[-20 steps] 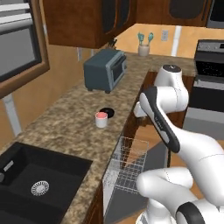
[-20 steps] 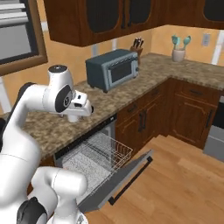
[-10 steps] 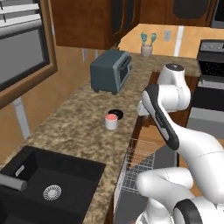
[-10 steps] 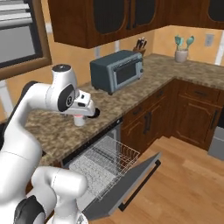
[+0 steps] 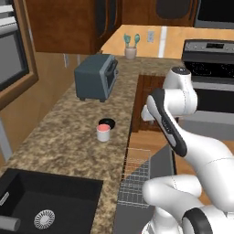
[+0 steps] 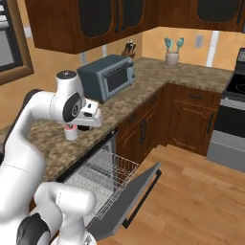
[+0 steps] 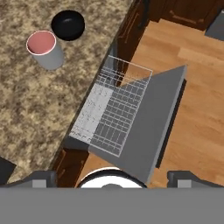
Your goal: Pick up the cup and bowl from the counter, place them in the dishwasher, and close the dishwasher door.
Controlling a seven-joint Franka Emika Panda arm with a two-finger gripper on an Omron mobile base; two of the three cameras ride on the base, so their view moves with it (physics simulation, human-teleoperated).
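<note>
While untouched on the counter point(image 5: 68, 132), cup point(image 5: 103, 132) beside bowl point(image 5: 107, 123).

One cup point(image 7: 42, 48), one bowl point(image 7: 68, 24)

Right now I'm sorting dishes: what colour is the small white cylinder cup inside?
Pinkish-red inside the small white cylinder cup, clearest in the hand view.

We find no readable text, no label, brand, number or sign anywhere, the toaster oven point(image 5: 96, 77) front plain, the stove point(image 5: 211, 50) panel behind it too blurred for us to read
</note>
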